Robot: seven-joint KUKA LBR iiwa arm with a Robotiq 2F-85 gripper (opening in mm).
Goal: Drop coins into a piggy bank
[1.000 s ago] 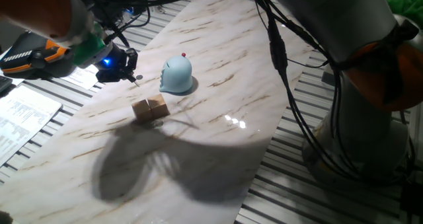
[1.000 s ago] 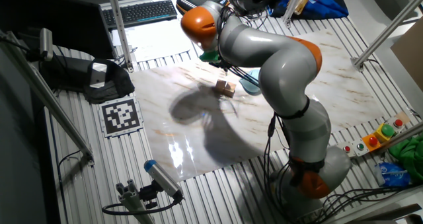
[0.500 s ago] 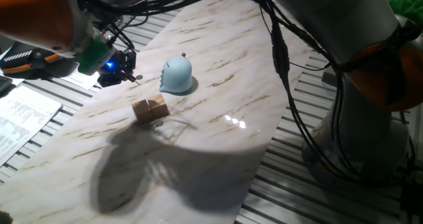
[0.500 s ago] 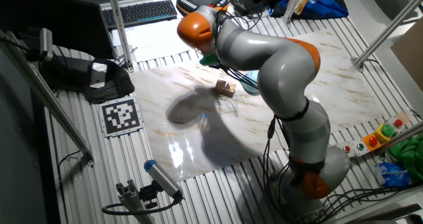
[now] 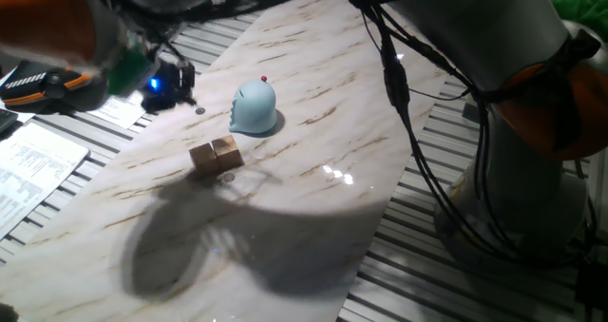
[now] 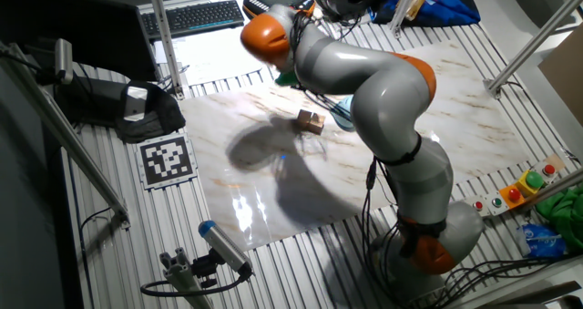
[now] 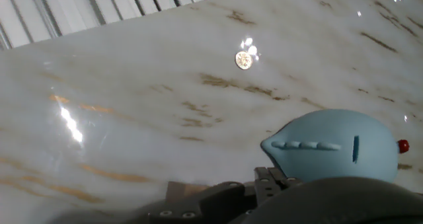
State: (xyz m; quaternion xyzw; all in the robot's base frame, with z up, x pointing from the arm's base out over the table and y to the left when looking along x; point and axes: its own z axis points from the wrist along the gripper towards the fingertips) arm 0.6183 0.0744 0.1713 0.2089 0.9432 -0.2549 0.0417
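Cubes (image 5: 215,156) beside piggy bank (image 5: 254,108); coin (image 7: 243,59) apart.

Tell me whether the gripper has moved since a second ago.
Yes. In one fixed view the gripper has shifted up and away from the piggy bank, leaving a coin on the table.
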